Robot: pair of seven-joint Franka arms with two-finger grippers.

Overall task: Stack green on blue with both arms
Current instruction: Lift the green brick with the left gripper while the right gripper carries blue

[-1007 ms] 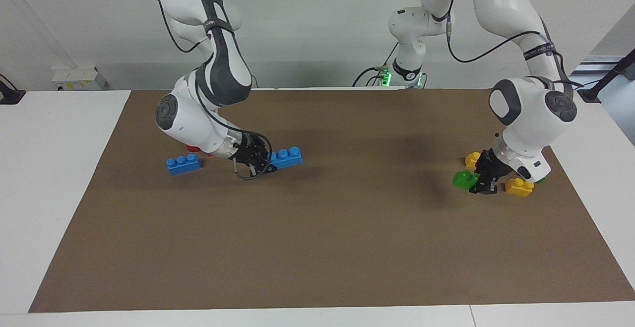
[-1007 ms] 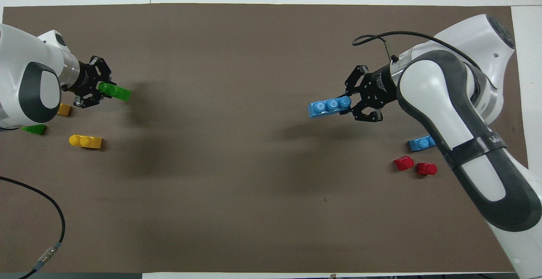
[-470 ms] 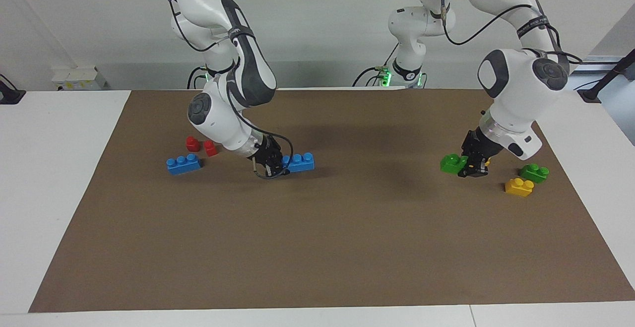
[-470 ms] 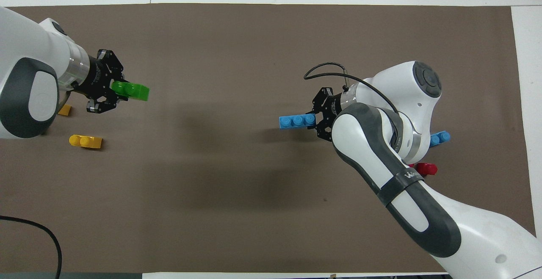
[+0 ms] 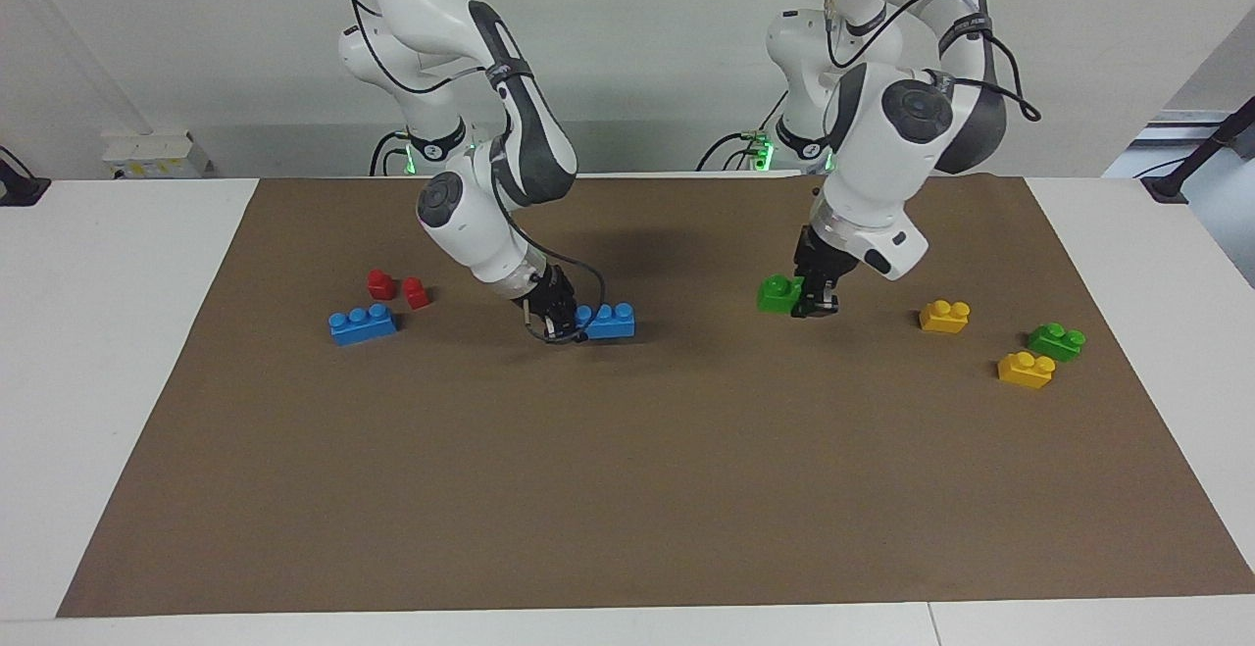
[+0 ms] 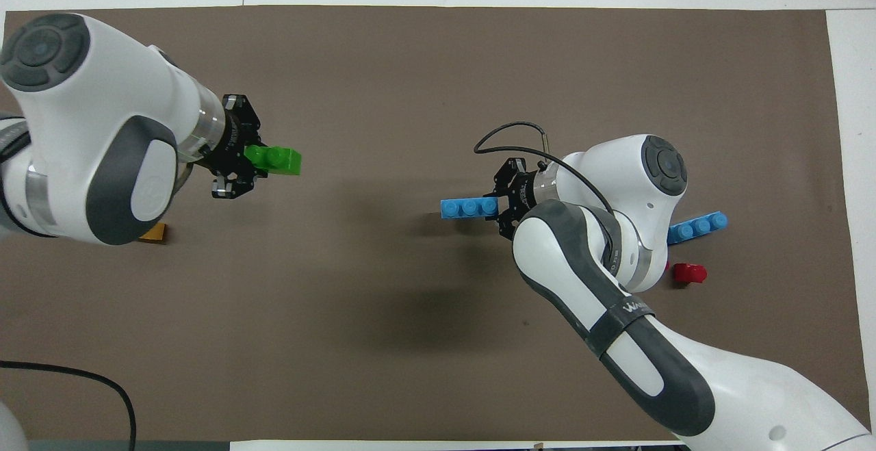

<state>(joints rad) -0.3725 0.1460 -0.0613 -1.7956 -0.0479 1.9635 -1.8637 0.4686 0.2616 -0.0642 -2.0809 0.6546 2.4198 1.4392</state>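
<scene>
- Green brick (image 5: 779, 293): clamped in the left hand (image 5: 813, 298), raised over the brown mat (image 5: 627, 489) toward the left arm's end of the bench.
- Blue brick (image 5: 610, 321): clamped by one end in the right hand (image 5: 560, 318), low over mid-mat, studs up.
- Step in hand: carrying both toward each other.
- Next move, likely: bring green above blue, studs aligned, press down.
- Spare bricks on the mat: blue (image 5: 362, 323), green (image 5: 1057, 340), two red, two yellow, untouched.

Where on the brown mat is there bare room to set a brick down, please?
The mat's half farthest from the robots is bare, as is the gap between the held blue brick and held green brick. It is crowded at the right arm's end, by the red bricks and spare blue brick, and at the left arm's, by the yellow bricks.
</scene>
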